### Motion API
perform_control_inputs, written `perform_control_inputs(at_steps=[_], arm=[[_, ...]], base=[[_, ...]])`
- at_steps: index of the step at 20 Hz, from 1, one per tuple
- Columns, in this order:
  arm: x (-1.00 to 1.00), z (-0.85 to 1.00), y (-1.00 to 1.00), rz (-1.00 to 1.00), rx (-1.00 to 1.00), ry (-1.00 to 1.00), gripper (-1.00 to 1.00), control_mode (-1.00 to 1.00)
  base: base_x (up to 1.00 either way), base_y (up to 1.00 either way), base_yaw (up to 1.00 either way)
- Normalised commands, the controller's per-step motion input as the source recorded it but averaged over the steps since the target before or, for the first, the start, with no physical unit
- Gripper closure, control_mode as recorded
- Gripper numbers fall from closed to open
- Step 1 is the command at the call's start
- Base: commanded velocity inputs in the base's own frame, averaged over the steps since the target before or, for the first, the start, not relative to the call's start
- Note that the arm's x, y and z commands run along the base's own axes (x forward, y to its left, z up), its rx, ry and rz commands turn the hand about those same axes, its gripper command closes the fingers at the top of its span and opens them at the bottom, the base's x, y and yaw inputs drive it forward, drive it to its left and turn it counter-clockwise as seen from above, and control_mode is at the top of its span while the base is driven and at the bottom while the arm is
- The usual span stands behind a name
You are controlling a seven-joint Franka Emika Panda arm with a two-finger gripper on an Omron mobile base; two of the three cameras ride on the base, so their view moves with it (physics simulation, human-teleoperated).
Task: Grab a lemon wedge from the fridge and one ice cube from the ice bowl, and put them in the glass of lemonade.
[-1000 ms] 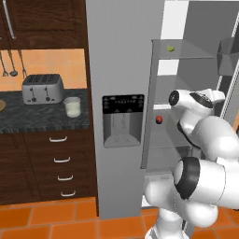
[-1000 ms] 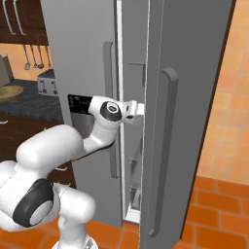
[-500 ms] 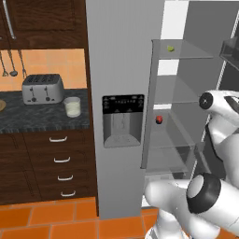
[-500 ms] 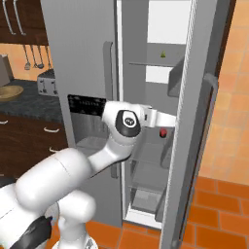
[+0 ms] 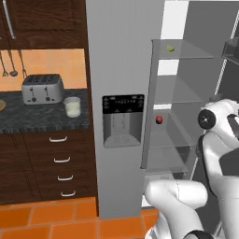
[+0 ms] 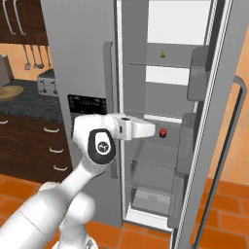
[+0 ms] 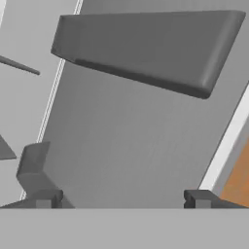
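A: What is changing here?

B: The right door of the fridge (image 6: 87, 58) is now standing much wider than a second ago, exposing the shelves. The claw (image 7: 119, 197), wide and empty, is facing the inner door panel. The lemon wedge (image 5: 171, 48) is lying on the top shelf, so reaching in is becoming possible.

A: And the rest?

B: The glass of lemonade (image 5: 72, 106) is waiting on the bench (image 5: 42, 119) right of the toaster (image 5: 43, 88); the ice bowl (image 6: 9, 92) sits further left. No legible writing is showing.
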Motion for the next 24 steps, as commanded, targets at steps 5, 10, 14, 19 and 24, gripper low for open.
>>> perform_control_inputs(at_steps=[5, 10, 14, 19, 24], arm=[[-0.35, 0.2, 1.0, 0.16, 0.03, 0.0, -1.0, -1.0], [-0.42, 0.41, 1.0, 0.21, 0.23, 0.08, -1.0, -1.0], [-0.42, 0.24, 1.0, 0.29, 0.35, 0.23, -1.0, -1.0], [-0.64, -0.46, 0.68, 0.48, 0.43, 0.12, -1.0, -1.0], [-0.88, -0.71, 0.07, 0.3, 0.46, -0.09, -1.0, -1.0]], base=[[0.0, 0.0, 0.0], [0.0, 0.0, 0.0], [0.0, 0.0, 0.0], [0.0, 0.0, 0.0], [0.0, 0.0, 0.0]])
